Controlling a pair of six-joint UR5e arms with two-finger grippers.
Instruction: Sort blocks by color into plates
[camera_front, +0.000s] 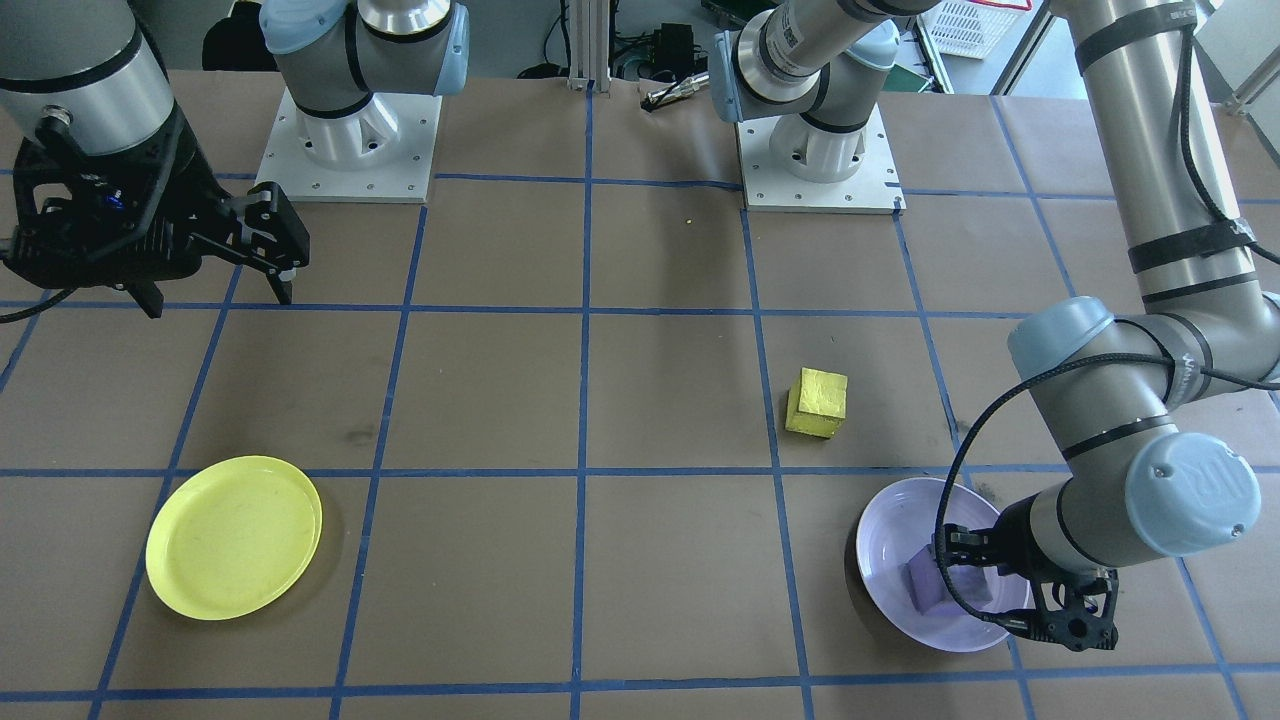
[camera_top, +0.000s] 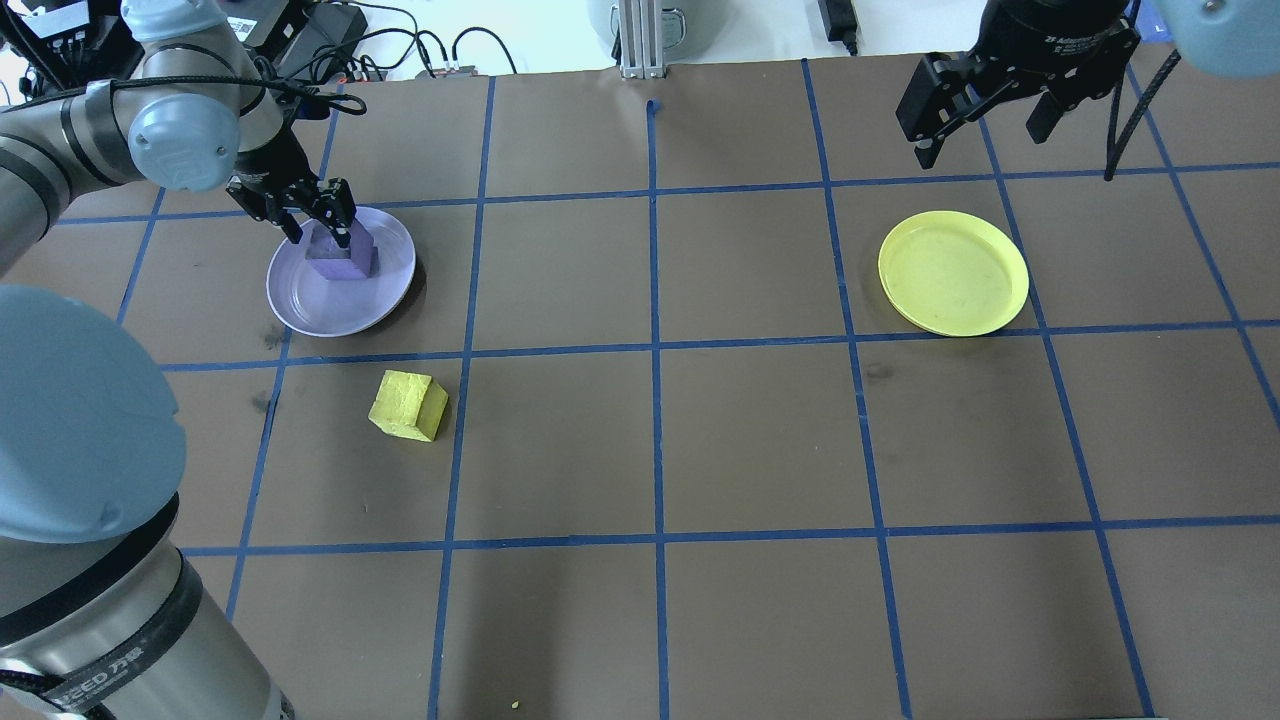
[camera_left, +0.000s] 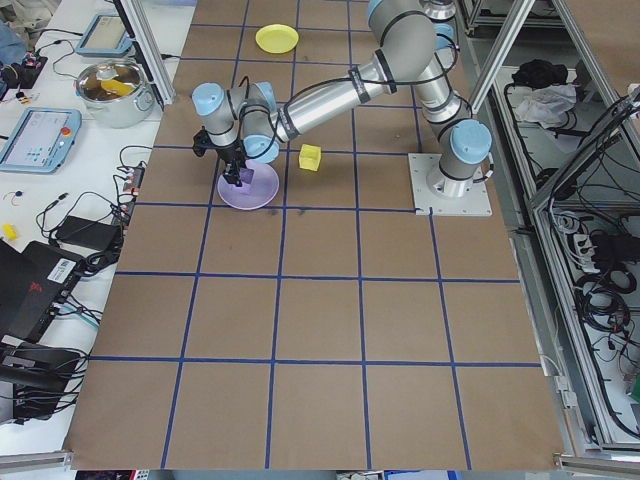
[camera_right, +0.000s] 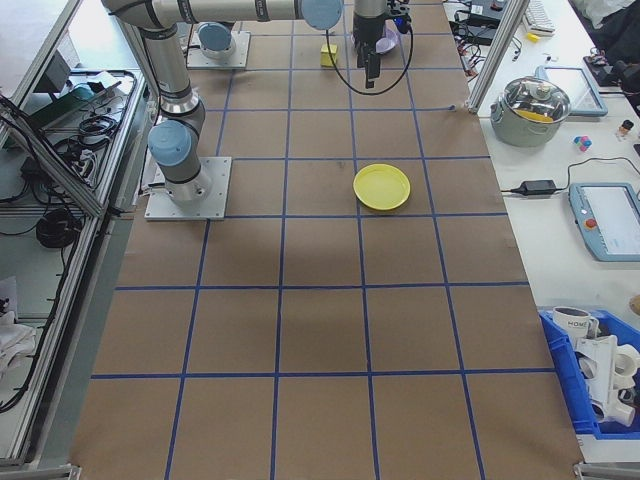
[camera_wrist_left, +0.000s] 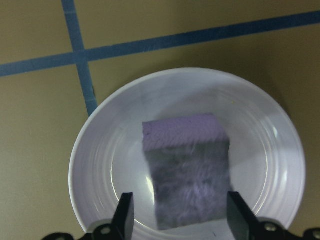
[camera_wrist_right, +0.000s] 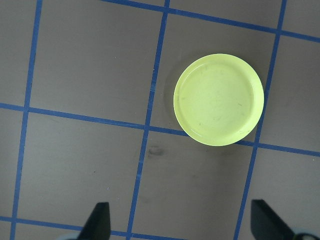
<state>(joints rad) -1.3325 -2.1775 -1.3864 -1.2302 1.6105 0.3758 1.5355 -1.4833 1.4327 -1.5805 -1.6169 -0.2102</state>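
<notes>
Left gripper (camera_top: 318, 222) is above the lavender plate (camera_top: 385, 285) with its fingers (camera_wrist_left: 125, 215) over the purple block (camera_top: 342, 255); the wrist view shows a thin gap either side, so it's open above the block, which sits on the plate floor. Yellow block (camera_top: 408, 405) lies on the table just beside that plate. Over on the right, the yellow plate (camera_top: 953, 272) holds nothing, and right gripper (camera_top: 985, 120) hangs above the table past it, fingers spread wide, holding nothing.
</notes>
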